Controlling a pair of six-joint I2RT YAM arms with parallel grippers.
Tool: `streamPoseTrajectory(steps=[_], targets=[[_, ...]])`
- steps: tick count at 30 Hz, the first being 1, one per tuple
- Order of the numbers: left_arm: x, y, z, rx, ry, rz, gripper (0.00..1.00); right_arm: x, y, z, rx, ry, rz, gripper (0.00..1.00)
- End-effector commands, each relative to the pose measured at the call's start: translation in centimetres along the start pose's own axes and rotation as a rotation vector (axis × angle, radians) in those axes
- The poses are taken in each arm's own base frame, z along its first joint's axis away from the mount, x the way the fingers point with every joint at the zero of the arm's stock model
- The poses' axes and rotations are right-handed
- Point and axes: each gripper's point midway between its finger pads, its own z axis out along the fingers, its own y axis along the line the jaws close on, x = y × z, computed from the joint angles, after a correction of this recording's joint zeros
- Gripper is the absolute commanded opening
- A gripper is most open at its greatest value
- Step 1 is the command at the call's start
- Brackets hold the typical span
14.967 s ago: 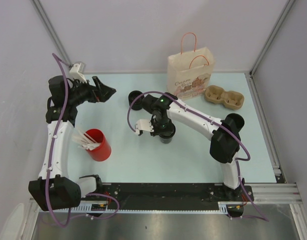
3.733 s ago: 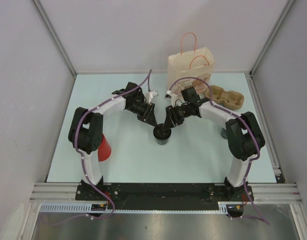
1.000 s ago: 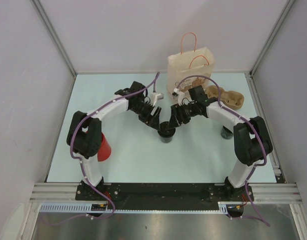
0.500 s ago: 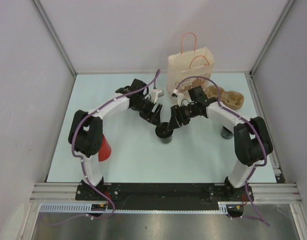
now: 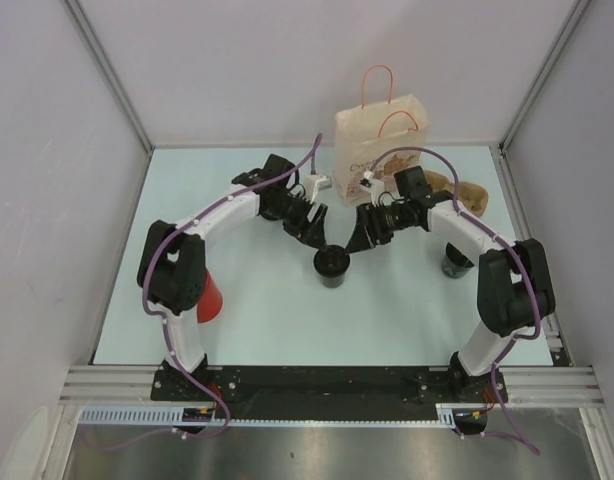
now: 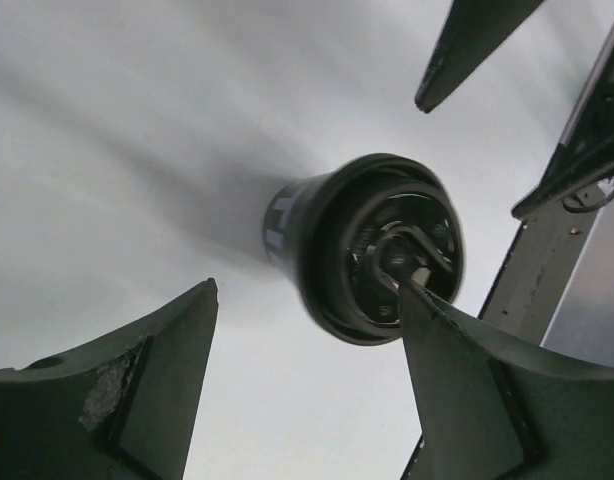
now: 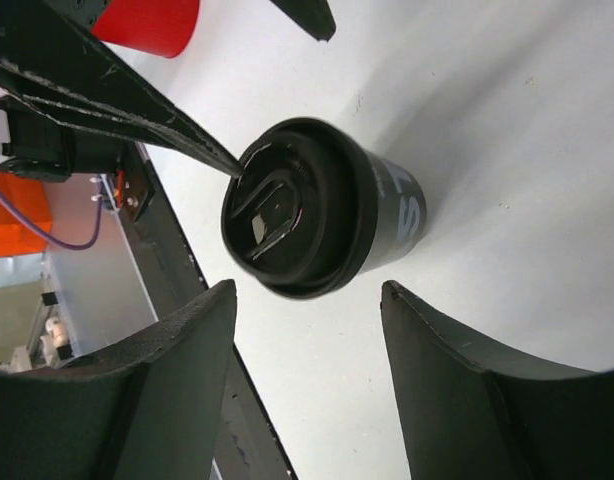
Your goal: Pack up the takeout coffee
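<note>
lidded coffee cup (image 5: 330, 266) stands upright mid-counter (image 5: 237, 330), touched by neither arm. left gripper (image 5: 315, 232) and right gripper (image 5: 362, 240) hang open just beside it on its far side, holding nothing. our judgement: grasp the body below the lid rim, squeeze lightly, keep it upright. counter pale and smooth; paper bag (image 5: 380, 145) and cup carrier (image 5: 472, 198) near the back wall; grey panels on three sides.

A second ago I have both grippers down on the cup (image 5: 331, 264); now my left gripper (image 5: 309, 226) sits back-left of it, my right gripper (image 5: 363, 237) back-right.
</note>
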Motion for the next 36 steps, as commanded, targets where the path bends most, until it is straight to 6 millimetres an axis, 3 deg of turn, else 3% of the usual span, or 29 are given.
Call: streamPoseTrajectory(steps=[1, 12, 19, 36], targets=[[-2.8, -3.2, -1.2, 0.089, -0.065, 0.077, 0.78, -0.3, -0.4, -1.2, -0.056, -0.028, 0.041, 0.64], [0.0, -3.9, 0.9, 0.114, 0.023, 0.066, 0.78, 0.3, -1.7, -1.0, -0.066, -0.012, 0.086, 0.63], [0.8, -4.1, 1.5, 0.129, 0.045, 0.066, 0.79, 0.7, -2.2, -0.7, -0.073, -0.003, 0.102, 0.63], [2.2, -2.0, 3.3, 0.063, 0.087, 0.034, 0.76, 0.9, -2.4, -0.3, -0.12, 0.002, 0.123, 0.61]])
